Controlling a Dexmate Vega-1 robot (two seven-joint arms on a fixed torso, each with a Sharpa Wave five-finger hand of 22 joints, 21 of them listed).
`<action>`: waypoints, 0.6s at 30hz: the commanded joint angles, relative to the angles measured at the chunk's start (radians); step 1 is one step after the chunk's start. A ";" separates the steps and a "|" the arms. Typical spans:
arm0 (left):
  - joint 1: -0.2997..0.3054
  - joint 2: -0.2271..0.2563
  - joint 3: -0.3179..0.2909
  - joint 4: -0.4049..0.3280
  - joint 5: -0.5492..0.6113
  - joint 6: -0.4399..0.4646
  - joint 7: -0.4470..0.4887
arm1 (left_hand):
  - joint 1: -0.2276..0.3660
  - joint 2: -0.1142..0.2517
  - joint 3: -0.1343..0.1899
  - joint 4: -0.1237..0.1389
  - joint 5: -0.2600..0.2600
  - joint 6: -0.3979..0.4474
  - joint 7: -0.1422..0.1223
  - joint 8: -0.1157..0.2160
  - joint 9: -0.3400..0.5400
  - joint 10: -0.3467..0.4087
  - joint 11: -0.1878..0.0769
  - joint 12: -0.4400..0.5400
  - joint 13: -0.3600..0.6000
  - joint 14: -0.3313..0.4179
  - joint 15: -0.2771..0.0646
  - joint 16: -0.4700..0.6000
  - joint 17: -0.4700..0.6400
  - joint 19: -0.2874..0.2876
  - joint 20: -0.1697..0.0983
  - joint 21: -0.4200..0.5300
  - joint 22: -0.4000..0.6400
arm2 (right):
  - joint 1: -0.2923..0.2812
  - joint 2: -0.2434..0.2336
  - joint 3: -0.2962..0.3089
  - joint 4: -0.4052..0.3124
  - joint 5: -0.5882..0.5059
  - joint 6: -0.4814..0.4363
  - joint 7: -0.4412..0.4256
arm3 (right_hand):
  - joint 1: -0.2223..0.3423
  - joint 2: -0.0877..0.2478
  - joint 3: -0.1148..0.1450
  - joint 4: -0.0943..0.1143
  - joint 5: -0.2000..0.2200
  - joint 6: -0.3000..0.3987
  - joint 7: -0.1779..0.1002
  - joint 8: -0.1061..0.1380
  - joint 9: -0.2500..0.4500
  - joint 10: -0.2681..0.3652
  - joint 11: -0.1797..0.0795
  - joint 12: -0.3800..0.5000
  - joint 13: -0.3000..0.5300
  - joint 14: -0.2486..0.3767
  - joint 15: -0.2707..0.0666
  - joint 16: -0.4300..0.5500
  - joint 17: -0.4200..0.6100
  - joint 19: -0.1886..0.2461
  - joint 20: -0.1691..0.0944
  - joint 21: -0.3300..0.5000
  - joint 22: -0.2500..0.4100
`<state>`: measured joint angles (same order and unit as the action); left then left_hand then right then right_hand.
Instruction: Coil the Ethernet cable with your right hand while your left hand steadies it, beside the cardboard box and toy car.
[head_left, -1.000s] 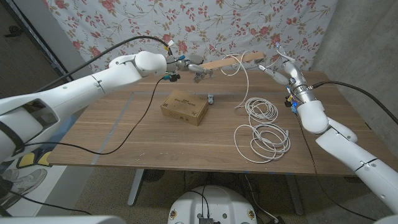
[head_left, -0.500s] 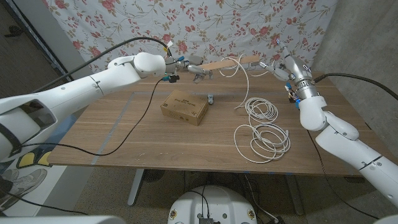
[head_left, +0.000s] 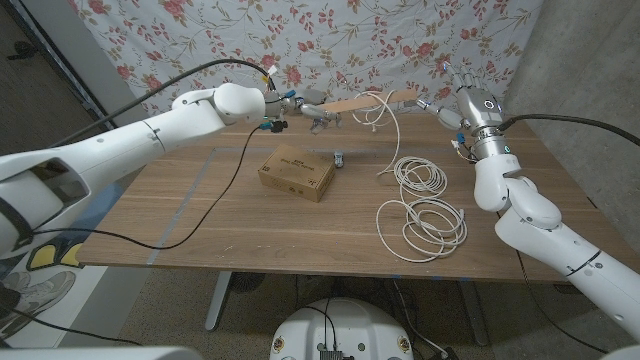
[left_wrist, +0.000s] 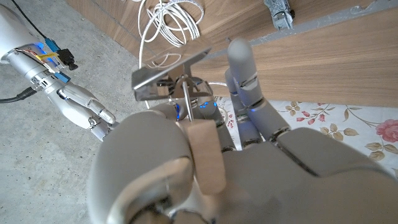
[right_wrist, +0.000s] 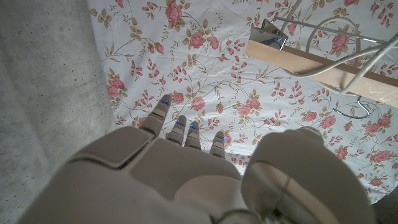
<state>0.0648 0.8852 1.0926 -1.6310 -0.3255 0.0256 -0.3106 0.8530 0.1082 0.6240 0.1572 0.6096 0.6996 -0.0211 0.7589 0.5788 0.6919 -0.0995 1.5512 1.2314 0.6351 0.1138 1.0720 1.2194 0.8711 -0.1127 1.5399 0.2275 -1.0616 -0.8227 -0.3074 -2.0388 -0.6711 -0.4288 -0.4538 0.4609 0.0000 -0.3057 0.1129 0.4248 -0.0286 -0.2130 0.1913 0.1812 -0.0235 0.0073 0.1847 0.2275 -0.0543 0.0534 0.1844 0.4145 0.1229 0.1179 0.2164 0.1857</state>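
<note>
Head view gives us the white Ethernet cable (head_left: 422, 205) coiled on the table's (head_left: 200, 215) near right, rising to a wooden clothes hanger. Farther back, our left hand (head_left: 305, 108) grips that hanger beyond the cardboard box (head_left: 296, 172) and toy car (head_left: 340, 159); our right hand (head_left: 458, 100) has spread fingers, holding nothing.

Box (head_left: 296, 172) mid-table, toy car (head_left: 340, 159) just behind-right, cable coils (head_left: 424, 205) further right.

white cable (head_left: 425, 215), brown cardboard box (head_left: 296, 172); rose-patterned floral backdrop (head_left: 330, 45)
</note>
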 joint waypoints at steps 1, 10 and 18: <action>-0.004 0.053 0.010 -0.054 -0.025 0.060 -0.005 | 0.001 0.011 -0.004 0.003 -0.002 0.002 -0.005 0.008 0.001 0.004 -0.001 0.006 0.003 0.309 -0.240 0.138 0.002 -0.377 0.082 0.002 0.003 | 0.024 0.026 -0.027 0.059 -0.031 0.066 -0.083 | 0.006 0.010 0.005 -0.003 -0.001 -0.002 -0.005 -0.002 0.003 -0.006 -0.001 0.004 -0.002 -0.018 0.006 -0.001 -0.003 -0.006 -0.013 -0.008 0.001; 0.011 0.138 0.014 -0.128 -0.091 0.141 0.013 | 0.011 0.030 0.004 -0.003 -0.007 -0.008 0.017 0.012 0.006 0.019 0.004 0.009 0.004 0.338 -0.253 0.146 -0.002 -0.324 0.066 0.017 0.006 | 0.076 0.051 -0.064 0.108 -0.049 0.129 -0.100 | 0.011 0.018 0.008 -0.004 -0.001 -0.016 -0.005 -0.007 0.004 -0.002 -0.010 0.007 -0.006 -0.014 0.004 0.004 -0.011 -0.008 -0.016 -0.009 0.001; 0.003 0.204 0.036 -0.188 -0.147 0.230 0.016 | 0.022 0.050 0.013 -0.007 -0.020 -0.021 0.041 0.021 0.020 0.023 0.007 0.009 0.004 0.369 -0.259 0.158 0.000 -0.278 0.053 0.028 0.014 | 0.121 0.067 -0.092 0.141 -0.059 0.179 -0.092 | 0.014 0.021 0.009 -0.004 -0.002 -0.021 -0.006 -0.007 0.004 -0.002 -0.010 0.008 -0.009 -0.014 0.001 0.006 -0.016 -0.009 -0.029 -0.009 0.000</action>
<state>0.0692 1.0079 1.1087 -1.7454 -0.4041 0.1481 -0.3035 0.8672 0.1343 0.6291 0.1520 0.5977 0.6786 0.0080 0.7702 0.5916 0.7069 -0.0962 1.5512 1.2340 0.6351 0.1138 1.0720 1.2173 0.8710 -0.1127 1.5609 0.2350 -0.9962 -0.7801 -0.3624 -1.9462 -0.7163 -0.3159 -0.5386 0.4751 0.0141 -0.3016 0.1088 0.4248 -0.0452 -0.2145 0.1848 0.1814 -0.0233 0.0073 0.1888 0.2182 -0.0631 0.0622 0.1845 0.3986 0.1125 0.0963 0.2106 0.1859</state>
